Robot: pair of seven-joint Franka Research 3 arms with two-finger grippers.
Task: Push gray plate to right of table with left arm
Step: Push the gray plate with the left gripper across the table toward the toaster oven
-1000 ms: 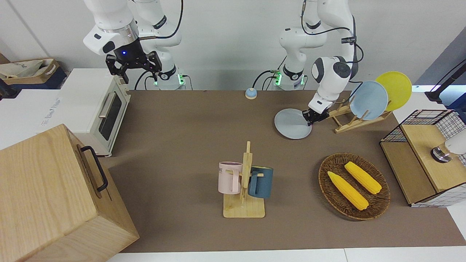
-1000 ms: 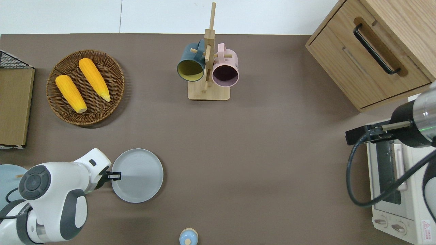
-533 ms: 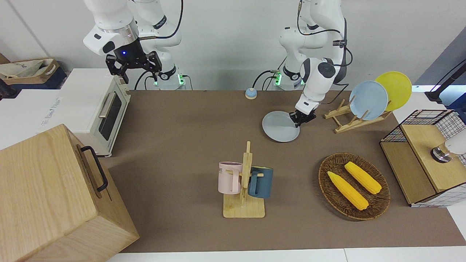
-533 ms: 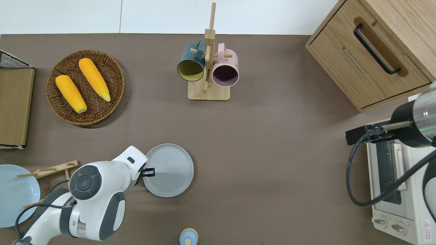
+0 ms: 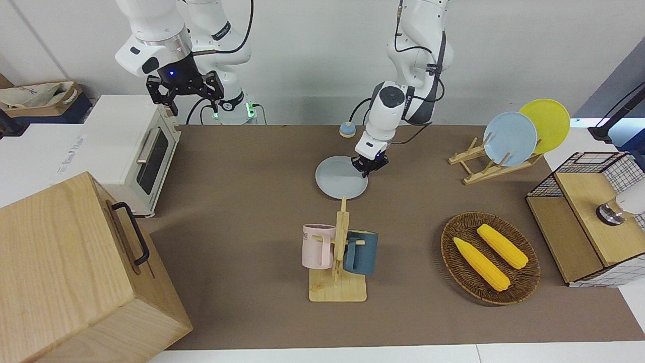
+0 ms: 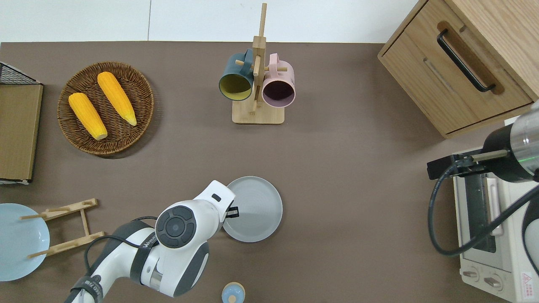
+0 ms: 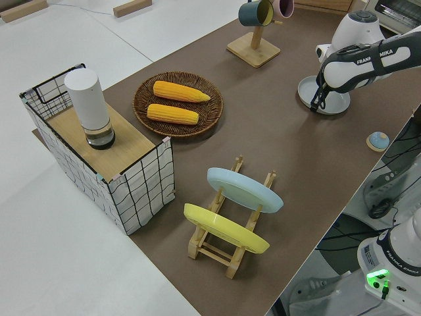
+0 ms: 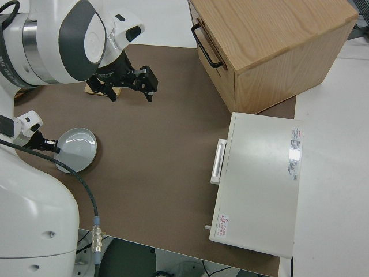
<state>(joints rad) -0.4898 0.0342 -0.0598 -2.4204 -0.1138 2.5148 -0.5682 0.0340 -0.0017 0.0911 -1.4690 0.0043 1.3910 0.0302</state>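
Plate flat on the brown table [image 6: 337, 176], about mid-width now: the gray plate [image 6: 257, 209] lies nearer to the robots than the mug rack [image 6: 257, 90], with open tabletop between them. Left gripper [image 6: 233, 212] sits low at the rim on the left arm's side, which is exactly where a push toward the right arm's end has to come from. The fingers are together; the tip is at the rim, on it or just inside it. A long stretch of table remains toward the oven [image 6: 490, 235], so the job reads as roughly half done. Rack with 2 plates [image 5: 496, 154] stands well apart at the left arm's end. Right gripper [image 5: 185, 91] is parked, fingers spread.
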